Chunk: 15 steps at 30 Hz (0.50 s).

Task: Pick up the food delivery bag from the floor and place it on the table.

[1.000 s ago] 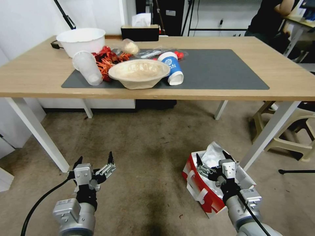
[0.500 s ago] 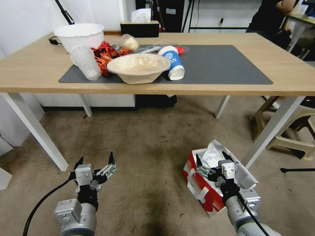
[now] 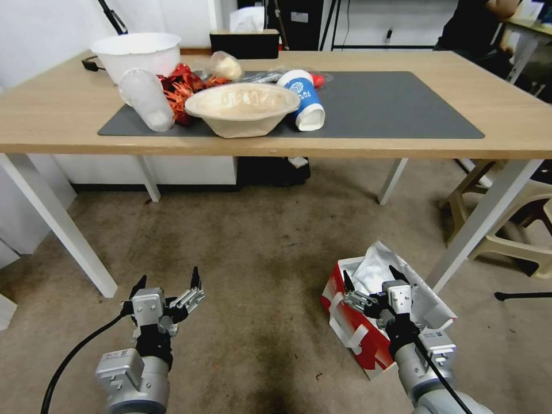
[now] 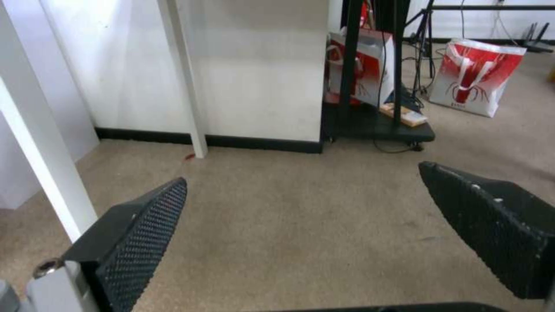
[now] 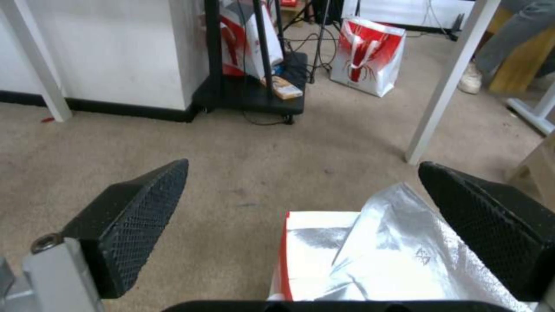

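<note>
Our right gripper (image 3: 371,282), fingers spread and empty, hovers above the red-and-white foil-lined paper delivery bag (image 3: 351,325) on the brownish-grey carpet floor (image 3: 259,253), beside a white leg of the long light-wood table (image 3: 517,129). We judge it best to drop straight onto a white strap handle (image 3: 352,340) rather than the crumpled foil. Our left gripper (image 3: 167,283) waits spread over bare carpet.

My head camera looks forward and down over the table (image 3: 69,109) and carpet (image 3: 259,241). Each wrist camera sits well above the carpet, peering between its own fingers; both share the far red-and-white bag (image 4: 477,76) (image 5: 370,54).
</note>
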{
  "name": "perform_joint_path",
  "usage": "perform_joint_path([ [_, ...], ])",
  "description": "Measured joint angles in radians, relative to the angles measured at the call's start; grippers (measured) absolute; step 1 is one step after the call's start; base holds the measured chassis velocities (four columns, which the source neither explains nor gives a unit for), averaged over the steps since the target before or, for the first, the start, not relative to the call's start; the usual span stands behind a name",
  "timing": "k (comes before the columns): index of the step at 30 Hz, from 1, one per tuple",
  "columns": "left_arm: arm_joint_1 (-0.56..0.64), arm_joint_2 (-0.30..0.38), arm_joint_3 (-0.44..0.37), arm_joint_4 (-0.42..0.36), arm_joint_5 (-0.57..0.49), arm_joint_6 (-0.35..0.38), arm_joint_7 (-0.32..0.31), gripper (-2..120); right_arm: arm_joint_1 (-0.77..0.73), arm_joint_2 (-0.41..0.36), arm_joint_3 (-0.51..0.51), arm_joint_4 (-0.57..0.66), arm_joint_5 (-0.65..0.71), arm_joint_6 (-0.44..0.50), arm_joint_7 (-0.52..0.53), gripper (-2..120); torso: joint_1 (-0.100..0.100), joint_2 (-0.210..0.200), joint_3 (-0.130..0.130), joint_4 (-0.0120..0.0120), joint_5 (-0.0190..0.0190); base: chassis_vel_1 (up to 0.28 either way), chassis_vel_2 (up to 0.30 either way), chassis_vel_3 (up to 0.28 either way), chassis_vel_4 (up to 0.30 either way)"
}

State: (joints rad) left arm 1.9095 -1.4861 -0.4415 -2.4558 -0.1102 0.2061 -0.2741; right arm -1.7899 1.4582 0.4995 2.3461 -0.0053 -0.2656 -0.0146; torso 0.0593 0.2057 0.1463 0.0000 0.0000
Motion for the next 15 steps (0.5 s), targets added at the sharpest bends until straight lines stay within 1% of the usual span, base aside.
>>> perform_joint_path([
  [4,0.0,-0.002,0.001,0.001,0.001,0.0,0.0,100,-0.002,-0.001,0.001,0.0,0.001,0.001,0.0,100,-0.004,-0.018,-0.013,0.0,0.0,0.0,0.0,0.0,0.0],
  [5,0.0,-0.002,0.001,0.001,0.001,0.0,0.0,100,-0.002,-0.001,0.001,0.0,0.001,0.001,0.0,100,-0.004,-0.018,-0.013,0.0,0.0,0.0,0.0,0.0,0.0],
  [8,0.0,-0.006,0.009,0.006,0.005,-0.002,0.001,100,-0.003,-0.002,0.003,0.001,0.002,0.001,0.0,100,-0.007,-0.036,-0.028,0.0,0.0,0.0,0.0,0.0,0.0],
  [9,0.0,-0.006,0.009,0.006,0.005,-0.002,0.001,100,-0.003,-0.002,0.003,0.001,0.002,0.001,0.0,100,-0.007,-0.036,-0.028,0.0,0.0,0.0,0.0,0.0,0.0],
  [15,0.01,-0.003,0.011,0.006,0.008,-0.005,0.002,100,-0.01,-0.002,0.002,0.008,0.001,0.004,0.0,100,-0.013,-0.062,-0.049,0.0,0.0,0.0,0.0,0.0,0.0],
])
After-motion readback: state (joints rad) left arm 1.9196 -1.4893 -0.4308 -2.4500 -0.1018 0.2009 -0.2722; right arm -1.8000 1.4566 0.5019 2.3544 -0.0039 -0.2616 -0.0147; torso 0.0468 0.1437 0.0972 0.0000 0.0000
